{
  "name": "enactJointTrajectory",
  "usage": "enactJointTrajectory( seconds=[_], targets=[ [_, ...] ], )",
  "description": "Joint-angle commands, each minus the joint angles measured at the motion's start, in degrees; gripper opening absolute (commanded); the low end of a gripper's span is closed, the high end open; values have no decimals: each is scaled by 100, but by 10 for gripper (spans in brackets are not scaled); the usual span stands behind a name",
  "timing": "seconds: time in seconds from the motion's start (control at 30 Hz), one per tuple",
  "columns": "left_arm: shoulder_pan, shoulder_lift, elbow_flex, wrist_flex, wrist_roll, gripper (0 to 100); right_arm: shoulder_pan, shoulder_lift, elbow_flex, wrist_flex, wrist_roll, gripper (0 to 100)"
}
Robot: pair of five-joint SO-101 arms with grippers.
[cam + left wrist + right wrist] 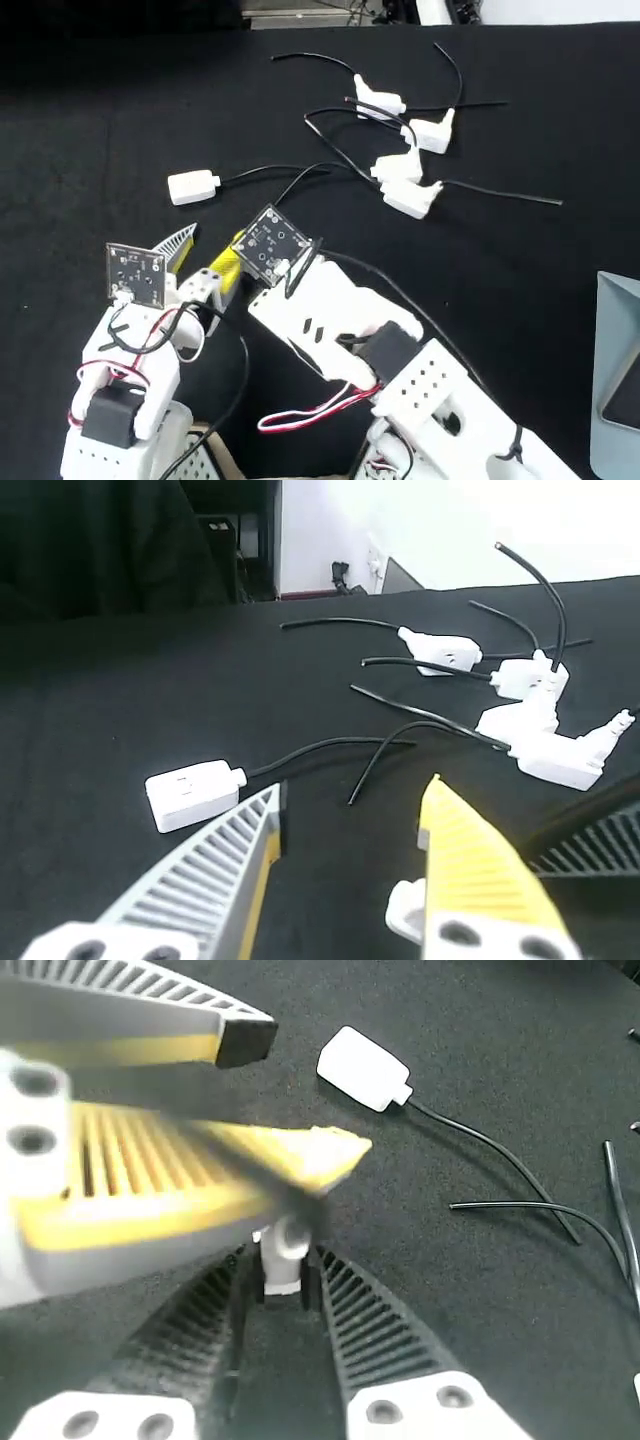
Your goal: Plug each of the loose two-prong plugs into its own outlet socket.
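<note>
Black ribbed fingers of the right gripper (283, 1262) nearest, pressed together on a small white piece (283, 1243). Judged a plug; prongs not made out. Held over the black cloth (90, 130), on the near side of the lone white block (192, 186) and apart from it.

Left gripper (355, 792) just alongside, grey finger and yellow finger spread wide, pinching nothing. Yellow finger close against the held piece, contact not certain. Pointed toward the lone white block, short of it.

Next out: the lone white block itself, flat on the cloth, one black lead running off its right end. Nothing seen seated in it; slotted face not visible.

Farthest: cluster of four white bodies (400, 166), well beyond the lone white block and toward the right arm's side. Each with a black lead, lying close together, some touching or nearly so. Cannot tell plug from socket among them, nor whether any pair is mated.

Progress, as a judgement: early. No join confirmed anywhere. One piece in the claw, not yet brought to a socket. Lone white block untouched. Cluster yet to be sorted and paired.
</note>
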Motion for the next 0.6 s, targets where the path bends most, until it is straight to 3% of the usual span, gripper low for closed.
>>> enactJointTrajectory(
  seconds=[0.0,0.3,0.57],
  targets=[
    [110,-9,-22,-114,-62,227,-97,-136,-13,-123,-35,11],
    [-84,-9,-22,-114,-53,227,44,-136,4,-114,-290,11],
    [470,-9,136,-114,-475,227,53,-136,48,-123,-316,11]
  ],
)
